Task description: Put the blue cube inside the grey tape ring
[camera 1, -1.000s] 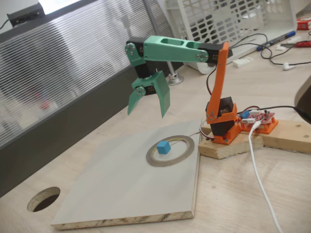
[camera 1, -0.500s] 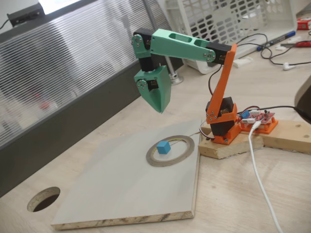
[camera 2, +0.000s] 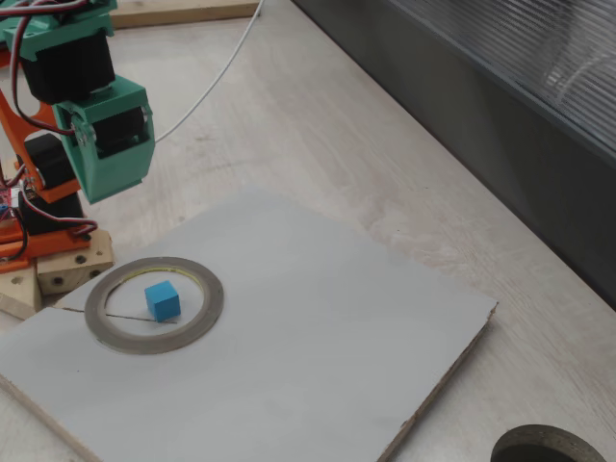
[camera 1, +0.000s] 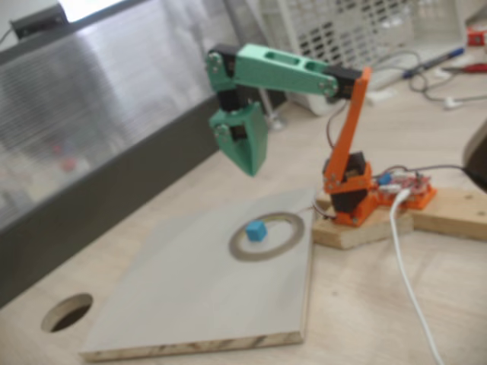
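The blue cube (camera 1: 256,230) (camera 2: 163,300) lies inside the grey tape ring (camera 1: 288,239) (camera 2: 207,306), which rests flat on a pale board (camera 1: 190,296) (camera 2: 318,356). The cube sits near the ring's middle, clear of its rim. My green gripper (camera 1: 249,168) (camera 2: 114,189) hangs high above the board with its jaws shut and nothing between them. It points down, well above the ring and a little behind it in both fixed views.
A dark round hole (camera 1: 67,312) (camera 2: 539,449) is cut through the wooden tabletop near a corner of the board. The arm's orange base (camera 1: 352,199) stands on a wood block beside the ring. A white cable (camera 1: 411,289) runs across the table. A dark wall (camera 2: 462,106) borders the table.
The gripper went from open to shut and shifted slightly, then held still. The cube and ring have not moved.
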Controlling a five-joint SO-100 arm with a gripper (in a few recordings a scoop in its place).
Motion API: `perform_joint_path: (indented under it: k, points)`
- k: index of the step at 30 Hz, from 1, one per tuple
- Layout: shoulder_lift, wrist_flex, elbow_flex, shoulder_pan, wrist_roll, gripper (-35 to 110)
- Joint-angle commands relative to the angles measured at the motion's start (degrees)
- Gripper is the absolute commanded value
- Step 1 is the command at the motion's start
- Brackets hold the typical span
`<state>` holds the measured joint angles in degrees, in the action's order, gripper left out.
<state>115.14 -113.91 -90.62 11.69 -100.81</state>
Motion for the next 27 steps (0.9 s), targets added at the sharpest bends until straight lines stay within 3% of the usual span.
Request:
perform_joint_path:
  k: [1,8,13,27]
  points:
    - [0.97,-0.88,0.7,0.53,-0.7,-2]
    - [1.05,-0.44,-7.21,0.18,-0.26,-2]
    - [2.02,6.33,-18.37,0.7,-0.44,-2]
    - [1.05,8.17,-19.34,0.62,-0.7,-2]
